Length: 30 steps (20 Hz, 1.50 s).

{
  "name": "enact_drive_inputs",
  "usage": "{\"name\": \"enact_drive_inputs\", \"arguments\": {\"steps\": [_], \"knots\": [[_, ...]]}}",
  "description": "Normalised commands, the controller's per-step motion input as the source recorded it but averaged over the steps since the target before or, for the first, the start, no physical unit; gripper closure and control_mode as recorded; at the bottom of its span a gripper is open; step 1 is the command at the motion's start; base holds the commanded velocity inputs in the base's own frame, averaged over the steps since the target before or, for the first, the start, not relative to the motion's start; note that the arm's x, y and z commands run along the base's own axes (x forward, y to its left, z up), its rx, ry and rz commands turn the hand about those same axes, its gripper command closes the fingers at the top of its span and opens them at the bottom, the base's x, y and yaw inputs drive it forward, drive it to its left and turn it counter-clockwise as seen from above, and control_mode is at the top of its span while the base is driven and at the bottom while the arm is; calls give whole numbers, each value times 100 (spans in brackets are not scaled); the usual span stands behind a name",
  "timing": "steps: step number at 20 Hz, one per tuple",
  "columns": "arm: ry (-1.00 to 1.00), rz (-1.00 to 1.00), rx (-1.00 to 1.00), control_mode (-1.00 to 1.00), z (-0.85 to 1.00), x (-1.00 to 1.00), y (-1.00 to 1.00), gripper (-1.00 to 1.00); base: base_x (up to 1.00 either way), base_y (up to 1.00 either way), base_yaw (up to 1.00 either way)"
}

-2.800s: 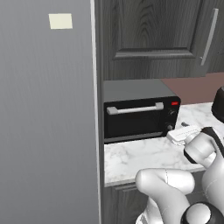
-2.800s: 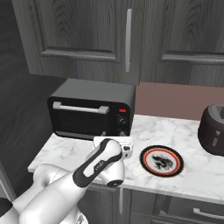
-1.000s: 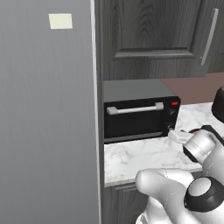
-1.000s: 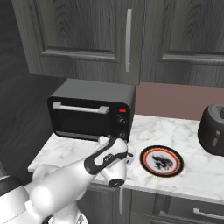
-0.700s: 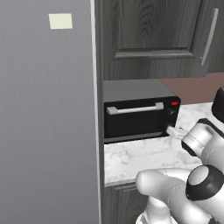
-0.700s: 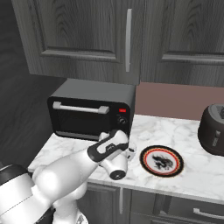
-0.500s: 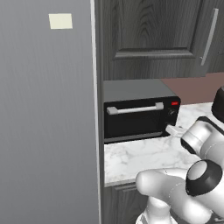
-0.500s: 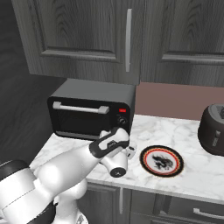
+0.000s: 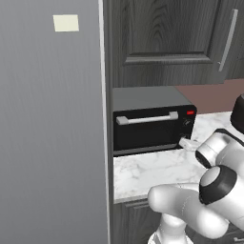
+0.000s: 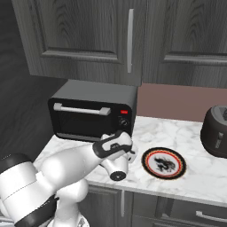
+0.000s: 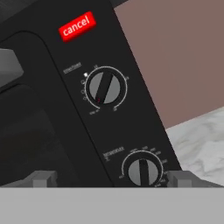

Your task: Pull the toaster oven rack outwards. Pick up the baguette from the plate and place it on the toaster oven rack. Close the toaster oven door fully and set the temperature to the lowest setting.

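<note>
We've got the gripper (image 11: 109, 178) spread wide, holding nothing, its fingertips (image 11: 43, 178) flanking the lower knob (image 11: 141, 171) without touching. Just beyond, the upper knob (image 11: 103, 86) and red cancel light (image 11: 77, 26). The toaster oven (image 10: 94, 111) sits door (image 10: 84, 119) closed, the plate (image 10: 163, 163) beside it.

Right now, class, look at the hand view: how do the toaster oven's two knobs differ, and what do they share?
The upper knob sits just below the red cancel button; the lower knob sits near the panel's bottom. The upper knob's bar is tilted and carries a small red mark; the lower knob's bar stands nearly straight up the picture. Both are round, dark grey and ringed by white scale markings.
</note>
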Motion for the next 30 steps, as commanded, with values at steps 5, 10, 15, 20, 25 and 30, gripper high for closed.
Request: {"name": "enact_drive_inputs", "arguments": {"steps": [5,10,15,20,25,30], "knots": [[0,0,0,-100,-6,0,0,-100,0,0,0],[0,0,0,-100,-4,1,-1,-100,0,0,0],[0,0,0,-100,-2,0,0,-100,0,0,0],[0,0,0,-100,0,3,-14,-100,0,0,0],[0,0,0,-100,0,0,-18,-100,0,0,0],[0,0,0,-100,-3,0,0,-100,0,0,0]]}}
